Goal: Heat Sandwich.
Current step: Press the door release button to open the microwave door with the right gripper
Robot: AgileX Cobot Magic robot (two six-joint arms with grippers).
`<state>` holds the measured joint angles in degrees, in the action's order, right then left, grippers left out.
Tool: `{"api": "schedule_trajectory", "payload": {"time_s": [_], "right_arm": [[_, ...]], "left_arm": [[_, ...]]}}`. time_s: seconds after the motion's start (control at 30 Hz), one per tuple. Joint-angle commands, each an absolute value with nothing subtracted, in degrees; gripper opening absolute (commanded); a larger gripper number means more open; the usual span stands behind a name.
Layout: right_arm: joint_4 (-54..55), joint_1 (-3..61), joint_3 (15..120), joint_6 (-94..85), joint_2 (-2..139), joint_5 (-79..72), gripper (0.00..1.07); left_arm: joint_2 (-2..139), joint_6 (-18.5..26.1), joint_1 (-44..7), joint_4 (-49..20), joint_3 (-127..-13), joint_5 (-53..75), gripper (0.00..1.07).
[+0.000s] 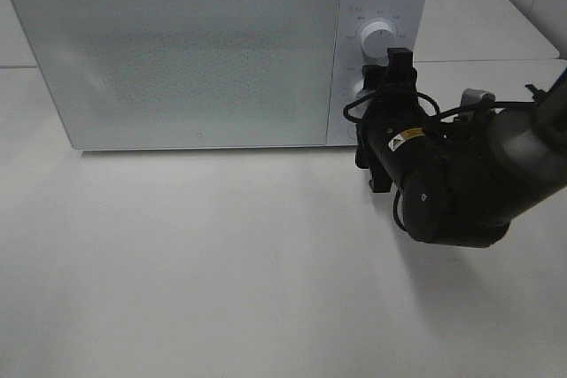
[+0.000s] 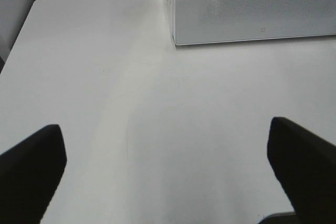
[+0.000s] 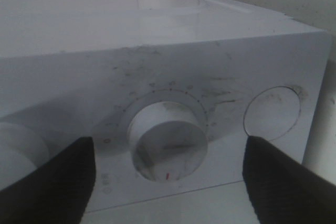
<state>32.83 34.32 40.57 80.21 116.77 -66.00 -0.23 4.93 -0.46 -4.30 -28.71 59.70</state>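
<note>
The sandwich is out of view. The white microwave point(image 1: 177, 50) stands at the back of the table with its door shut. My right gripper point(image 1: 370, 102) is up against its control panel at the lower knob point(image 3: 167, 142). In the right wrist view the right gripper point(image 3: 168, 169) is open, its two dark fingers point(image 3: 50, 182) standing either side of that knob and apart from it. My left gripper point(image 2: 168, 177) is open over bare table with nothing between its fingers; the exterior high view does not show it.
An upper knob point(image 1: 378, 39) sits above the one at my right gripper. A round disc point(image 3: 272, 109) lies beside the lower knob on the panel. The white table point(image 1: 221, 263) stretches in front of the microwave, whose lower corner point(image 2: 252, 3) shows in the left wrist view.
</note>
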Motion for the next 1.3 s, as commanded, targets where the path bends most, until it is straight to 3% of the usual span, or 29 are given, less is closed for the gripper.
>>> {"api": "schedule_trajectory", "payload": {"time_s": [0.03,0.53,0.8,1.2,1.3], "right_arm": [[30.3,34.0,38.3,80.7,114.6,-66.5,0.76],[21.3,34.0,28.5,78.1,105.9,-58.8,0.76],[18.3,33.7,28.1,59.1,97.3,-40.5,0.76],[18.3,28.9,28.2,27.1,87.0,-19.8,0.76],[18.0,26.8,30.5,15.8,84.3,-8.0,0.76]], "left_arm": [[-1.7,5.0,-0.3,-4.8,-28.5,58.8,1.03],[-1.7,5.0,-0.3,-4.8,-28.5,58.8,1.03],[-1.7,5.0,-0.3,-4.8,-28.5,58.8,1.03],[-1.7,5.0,-0.3,-4.8,-28.5,58.8,1.03],[-1.7,5.0,-0.3,-4.8,-28.5,58.8,1.03]]}}
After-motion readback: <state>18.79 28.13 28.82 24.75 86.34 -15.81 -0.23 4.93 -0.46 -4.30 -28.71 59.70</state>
